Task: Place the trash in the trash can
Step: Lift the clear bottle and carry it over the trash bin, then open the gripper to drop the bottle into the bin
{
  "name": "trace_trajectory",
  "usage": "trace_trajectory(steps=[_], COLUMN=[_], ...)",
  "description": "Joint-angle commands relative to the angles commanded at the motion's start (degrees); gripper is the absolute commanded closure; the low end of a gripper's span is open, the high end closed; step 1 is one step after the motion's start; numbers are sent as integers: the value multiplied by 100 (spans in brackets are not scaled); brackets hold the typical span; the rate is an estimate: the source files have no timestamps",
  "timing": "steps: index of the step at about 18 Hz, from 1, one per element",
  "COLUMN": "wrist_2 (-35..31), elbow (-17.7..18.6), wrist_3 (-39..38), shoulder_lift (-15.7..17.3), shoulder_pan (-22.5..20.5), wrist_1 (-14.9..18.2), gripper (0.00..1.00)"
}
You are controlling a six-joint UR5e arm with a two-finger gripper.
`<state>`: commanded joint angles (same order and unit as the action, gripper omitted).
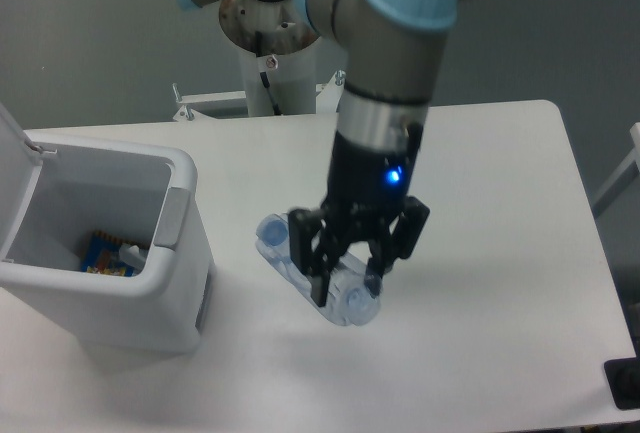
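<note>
A crushed clear plastic bottle (285, 258) with a bluish tint, one piece of the trash, hangs slanted over the table's middle. My gripper (348, 278) is shut on its lower right part, with black fingers (320, 271) on either side. The bottle's cap end points up-left toward the trash can (120, 313). This large white-grey bin stands at the left with its lid (15, 178) flipped open. Inside it lie a blue-and-orange wrapper (103, 253) and a small white piece (131, 251). A gap of bare table separates the bottle from the bin.
The robot's base column (272, 48) rises behind the table's far edge. The white table (500, 203) runs right to a rounded corner. A dark object (625, 383) sits at the lower right edge of view.
</note>
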<state>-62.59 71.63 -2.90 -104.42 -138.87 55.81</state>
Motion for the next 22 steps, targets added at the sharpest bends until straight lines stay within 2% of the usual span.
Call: trace_trajectory(steps=[4,10,18,22], wrist_2=[430,739,669,651], elbow=[-9,26,264,474], wrist_3=[9,-9,9,52], shoulder_lift=[159,458,458,467], shoulder_pan=[70,298,992,1204], wrist_1=[-483,-483,-501,-580], gripper=[37,37,37,35])
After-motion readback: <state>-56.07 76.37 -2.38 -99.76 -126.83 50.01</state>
